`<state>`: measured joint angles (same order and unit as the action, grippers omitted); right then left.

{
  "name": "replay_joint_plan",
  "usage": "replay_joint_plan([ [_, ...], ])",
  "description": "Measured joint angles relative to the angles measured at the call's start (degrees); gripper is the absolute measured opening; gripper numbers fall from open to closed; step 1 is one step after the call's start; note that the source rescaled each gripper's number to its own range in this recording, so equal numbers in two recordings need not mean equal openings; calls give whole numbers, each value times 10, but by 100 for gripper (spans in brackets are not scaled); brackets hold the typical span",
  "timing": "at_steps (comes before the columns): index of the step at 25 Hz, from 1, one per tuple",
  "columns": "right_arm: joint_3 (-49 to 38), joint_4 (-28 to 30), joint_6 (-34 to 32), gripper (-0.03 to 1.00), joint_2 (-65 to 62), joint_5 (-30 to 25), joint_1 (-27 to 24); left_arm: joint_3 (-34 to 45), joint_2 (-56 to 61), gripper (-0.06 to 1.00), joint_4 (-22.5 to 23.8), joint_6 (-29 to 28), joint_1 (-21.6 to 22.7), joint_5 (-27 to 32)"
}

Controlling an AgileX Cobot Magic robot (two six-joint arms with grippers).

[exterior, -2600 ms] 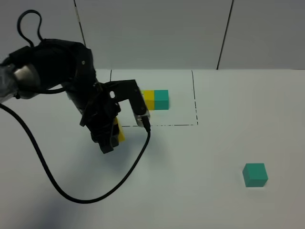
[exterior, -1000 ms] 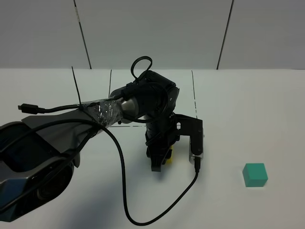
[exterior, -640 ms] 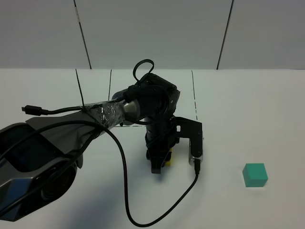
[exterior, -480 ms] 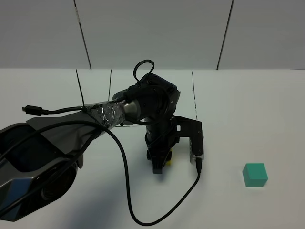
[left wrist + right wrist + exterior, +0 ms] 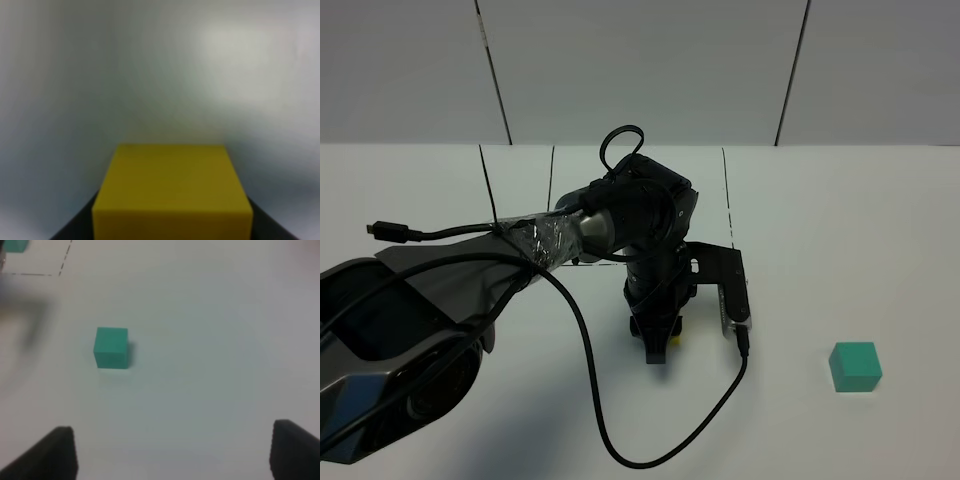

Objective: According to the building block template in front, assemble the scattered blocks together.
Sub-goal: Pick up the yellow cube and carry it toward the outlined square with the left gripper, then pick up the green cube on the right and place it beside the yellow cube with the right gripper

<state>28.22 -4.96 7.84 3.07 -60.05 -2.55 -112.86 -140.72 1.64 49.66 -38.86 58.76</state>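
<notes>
Left wrist: pincer [image 5: 172, 233] w/ yellow cube [image 5: 171, 192]

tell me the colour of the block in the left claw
Yellow; the block shows best in the left wrist view.

A white matte worktop [image 5: 880, 230] fills the lower two thirds of the high view. Along the worktop's far edge stands a plain grey wall [image 5: 640, 70]. Two thin dark seams split the wall into panels: the left seam [image 5: 492, 70] and the right seam [image 5: 794, 70] both lean inward as they drop to the worktop. A thin black dashed outline [image 5: 727, 190] is drawn on the worktop's far middle part, reaching back to the wall. In the right wrist view the worktop [image 5: 200, 340] is white, with a corner of the dashed outline [image 5: 30, 274] showing. In the left wrist view the worktop [image 5: 160, 75] is a blurred grey-white.
</notes>
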Motion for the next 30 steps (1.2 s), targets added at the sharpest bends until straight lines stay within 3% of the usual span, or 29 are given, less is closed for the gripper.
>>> replay_joint_plan([
  [5,0,0,0,59,0,0,0,0,0,0,0,0,0,0],
  [7,0,0,0,59,0,0,0,0,0,5,0,0,0,0],
  [10,0,0,0,59,0,0,0,-3,0,39,4,0,2,-3],
  [13,0,0,-1,59,0,0,0,-6,0,80,4,-3,2,8],
  [15,0,0,-1,59,0,0,0,-9,-2,96,2,-4,2,23],
  [25,0,0,0,59,0,0,0,-11,37,100,1,-16,2,86],
  [30,0,0,0,59,0,0,0,-11,98,99,0,-113,7,84],
])
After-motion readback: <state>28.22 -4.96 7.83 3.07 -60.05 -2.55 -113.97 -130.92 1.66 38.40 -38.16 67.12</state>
